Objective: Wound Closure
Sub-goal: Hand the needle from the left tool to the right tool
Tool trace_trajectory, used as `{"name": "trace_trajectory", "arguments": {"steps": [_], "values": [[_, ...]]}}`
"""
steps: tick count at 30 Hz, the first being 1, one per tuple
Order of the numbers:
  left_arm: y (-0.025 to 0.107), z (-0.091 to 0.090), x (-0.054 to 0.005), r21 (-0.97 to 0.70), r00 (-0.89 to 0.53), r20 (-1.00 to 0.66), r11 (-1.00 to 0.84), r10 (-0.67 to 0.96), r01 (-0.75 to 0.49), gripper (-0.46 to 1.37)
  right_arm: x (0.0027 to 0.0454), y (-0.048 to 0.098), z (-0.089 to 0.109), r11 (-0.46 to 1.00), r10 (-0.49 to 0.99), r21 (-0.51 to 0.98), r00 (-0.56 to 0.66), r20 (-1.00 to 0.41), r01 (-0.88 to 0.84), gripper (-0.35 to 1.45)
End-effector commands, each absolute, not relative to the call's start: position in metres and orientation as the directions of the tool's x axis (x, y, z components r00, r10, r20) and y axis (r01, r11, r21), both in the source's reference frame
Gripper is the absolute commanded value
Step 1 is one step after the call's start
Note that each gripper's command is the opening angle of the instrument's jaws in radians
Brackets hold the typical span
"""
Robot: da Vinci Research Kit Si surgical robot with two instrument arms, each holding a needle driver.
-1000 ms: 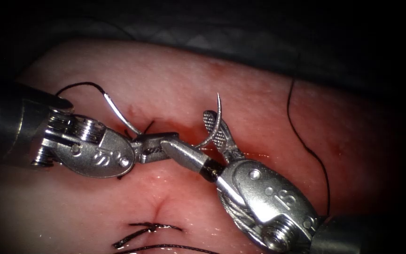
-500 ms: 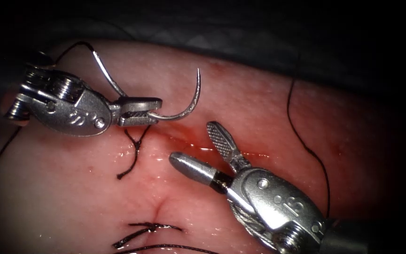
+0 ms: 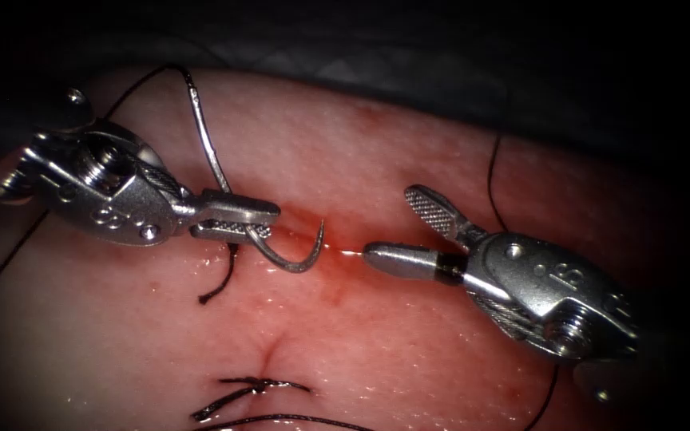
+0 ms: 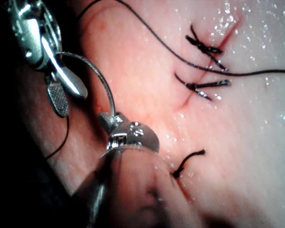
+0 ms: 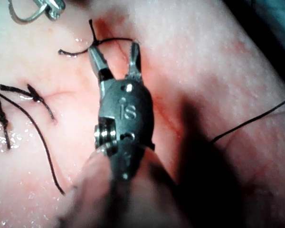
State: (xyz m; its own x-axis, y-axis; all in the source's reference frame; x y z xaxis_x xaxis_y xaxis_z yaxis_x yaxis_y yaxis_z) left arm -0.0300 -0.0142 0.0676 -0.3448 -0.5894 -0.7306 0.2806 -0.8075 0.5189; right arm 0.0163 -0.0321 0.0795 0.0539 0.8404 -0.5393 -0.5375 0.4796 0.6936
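Observation:
My left tool (image 3: 271, 220) is on the left side of the cut, jaws shut on the curved needle (image 3: 287, 266) about mid-curve. The needle's tail rises up and left; its point turns upward over the cut (image 3: 337, 279) and is free of the tissue (image 3: 409, 136). Black thread (image 3: 141, 80) leaves the tail toward the left. My right tool (image 3: 389, 227) is just right of the needle point, jaws open and holding nothing. In the left wrist view, the left tool (image 4: 115, 124) grips the needle (image 4: 103, 80). The right wrist view shows the right tool (image 5: 115, 52) with spread jaws.
A short cut thread end (image 3: 219, 283) sticks out of the tissue below the left jaws. A tied stitch (image 3: 253, 386) crosses the cut nearer the front. A loose thread (image 3: 492, 179) runs behind the right tool. Red fluid (image 3: 321, 247) wets the cut.
The left tool lifted the needle up and left from between the right tool's open jaws, then turned it so its curve hangs over the cut. The right tool drew back right, still open.

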Motion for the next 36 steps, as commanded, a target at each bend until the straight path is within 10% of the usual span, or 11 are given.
{"name": "trace_trajectory", "arguments": {"steps": [1, 14, 36], "values": [[-0.0143, 0.0675, -0.0303, 0.538, -0.320, -0.722, -0.789, -0.613, 0.298, -0.35, 0.0166, -0.0316, 0.0794, 0.424, 0.878, 0.752, 0.024, -0.479, -0.504, 0.43], [-0.0154, 0.0677, -0.0316, 0.658, -0.206, -0.636, -0.663, -0.743, 0.357, -0.35, 0.0184, -0.0293, 0.0805, 0.185, 0.982, 0.939, 0.027, -0.186, -0.290, 1.05], [-0.0168, 0.0666, -0.0345, 0.775, -0.159, -0.535, -0.557, -0.829, 0.299, -0.35, 0.0212, -0.0290, 0.0791, 0.125, 0.991, 0.979, -0.018, -0.129, -0.161, 1.03]]}}
